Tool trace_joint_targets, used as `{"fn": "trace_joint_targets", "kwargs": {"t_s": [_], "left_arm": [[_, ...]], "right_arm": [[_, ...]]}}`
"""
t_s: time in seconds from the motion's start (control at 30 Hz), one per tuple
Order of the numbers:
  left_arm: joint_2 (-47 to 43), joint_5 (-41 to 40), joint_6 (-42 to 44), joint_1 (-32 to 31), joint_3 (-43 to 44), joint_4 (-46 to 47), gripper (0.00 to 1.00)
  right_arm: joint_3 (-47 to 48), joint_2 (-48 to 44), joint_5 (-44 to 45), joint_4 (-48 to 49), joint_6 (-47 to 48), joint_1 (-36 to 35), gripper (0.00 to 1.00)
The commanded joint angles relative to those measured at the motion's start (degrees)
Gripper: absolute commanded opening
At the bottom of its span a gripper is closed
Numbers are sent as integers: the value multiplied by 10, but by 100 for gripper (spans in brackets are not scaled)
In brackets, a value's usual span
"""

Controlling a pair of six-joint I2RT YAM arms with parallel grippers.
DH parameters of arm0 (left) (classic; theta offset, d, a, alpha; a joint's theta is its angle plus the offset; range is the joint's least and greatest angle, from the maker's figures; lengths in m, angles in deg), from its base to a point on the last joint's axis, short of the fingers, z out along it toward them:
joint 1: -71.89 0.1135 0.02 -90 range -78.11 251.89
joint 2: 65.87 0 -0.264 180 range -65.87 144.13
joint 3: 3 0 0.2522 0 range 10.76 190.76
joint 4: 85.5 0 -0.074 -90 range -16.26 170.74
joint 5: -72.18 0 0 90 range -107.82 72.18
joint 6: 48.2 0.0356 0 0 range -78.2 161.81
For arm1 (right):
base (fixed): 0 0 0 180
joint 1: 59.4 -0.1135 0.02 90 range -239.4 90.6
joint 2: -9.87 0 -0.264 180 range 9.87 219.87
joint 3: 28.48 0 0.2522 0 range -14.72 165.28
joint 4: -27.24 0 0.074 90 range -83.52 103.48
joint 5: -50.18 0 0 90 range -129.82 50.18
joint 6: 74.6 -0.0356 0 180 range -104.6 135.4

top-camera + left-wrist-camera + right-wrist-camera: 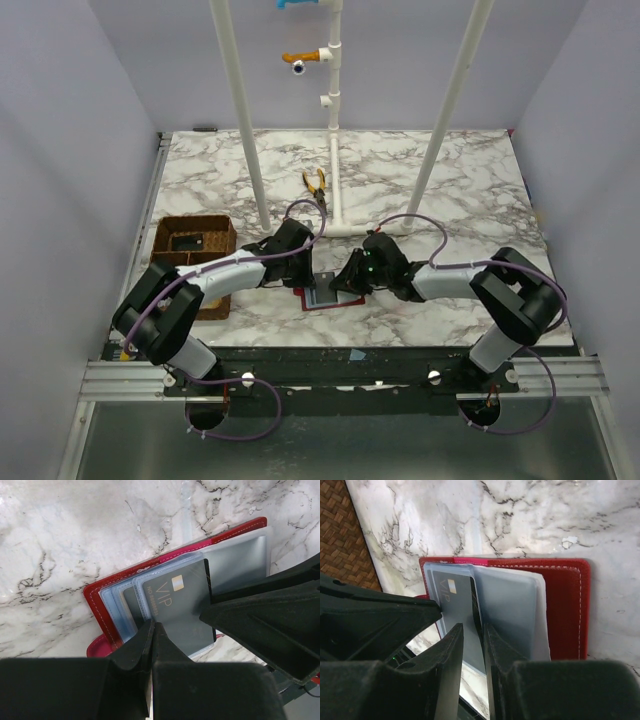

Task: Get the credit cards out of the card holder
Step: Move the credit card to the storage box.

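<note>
Jaws of the left gripper (152, 627) are pressed tight together, and their joined tip rests on the edge of the clear sleeves (117, 602). I cannot tell if it pinches a sleeve or only presses on it. Those of the right gripper (473, 635) stand a narrow way apart over the top credit card (175, 605). A strip of that card shows through the gap, and nothing is plainly clamped.

That card is dark grey, marked VIP, and sits in the uppermost sleeve. The card holder (565, 605) lies open and flat, red cover down, with the sleeves fanned above it. It is on the marble table (450, 190), near the near edge and about midway across. The left gripper is at its left and the right gripper at its right, the two almost touching.

To the left stands a brown woven tray (195, 220), with something dark inside. Farther back lie yellow-handled pliers (316, 182), beside the white pipe frame (335, 120).
</note>
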Motion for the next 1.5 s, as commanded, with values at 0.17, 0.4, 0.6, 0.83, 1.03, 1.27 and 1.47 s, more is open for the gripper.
{"fn": "trace_joint_targets", "kwargs": {"t_s": [0.17, 0.4, 0.6, 0.83, 1.03, 1.27, 1.47], "left_arm": [[27, 1, 5, -5, -2, -10, 0], [30, -1, 3, -5, -4, -11, 0], [33, -1, 3, -11, -2, -12, 0], [36, -6, -1, -14, -4, -14, 0], [36, -18, -4, -13, -7, -22, 0], [39, -24, -2, -11, -7, -26, 0], [39, -24, 2, -11, -8, -25, 0]], "right_arm": [[-79, 27, -78, 156, -49, 35, 26], [-120, 48, -113, 260, -92, 51, 24], [-131, 83, -134, 337, -120, 52, 20], [-139, 89, -132, 355, -133, 57, 12], [-156, 87, -129, 365, -136, 65, 9], [-169, 91, -134, 392, -144, 71, 14], [-165, 107, -149, 416, -146, 72, 17]]}}
